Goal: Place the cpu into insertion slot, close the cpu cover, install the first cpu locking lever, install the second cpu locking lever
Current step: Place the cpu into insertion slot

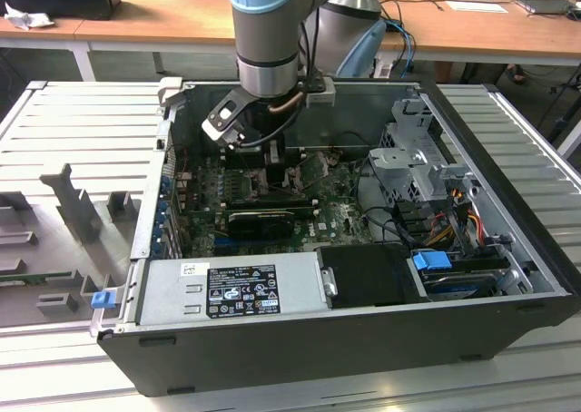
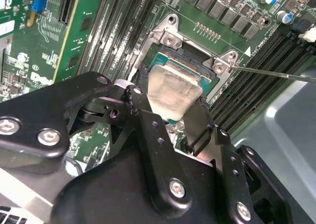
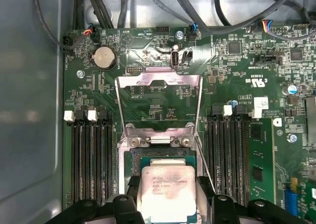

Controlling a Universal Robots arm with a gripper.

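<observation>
Gripper [image 2: 170, 110] clamped on cpu [image 2: 173, 88] — held btwn fingers [image 2: 198, 123], tilted over insertion slot [image 3: 138, 160]; cpu cover [image 3: 158, 79] open.

Silvery-beige square cpu [image 3: 167, 188] was positioned over the dark-framed insertion slot [image 3: 148, 155]. Silvery cpu cover [image 3: 158, 79] was swung open beyond the slot.

Wooden desks [image 1: 163, 17] behind ribbed metal table [image 1: 82, 122]
</observation>
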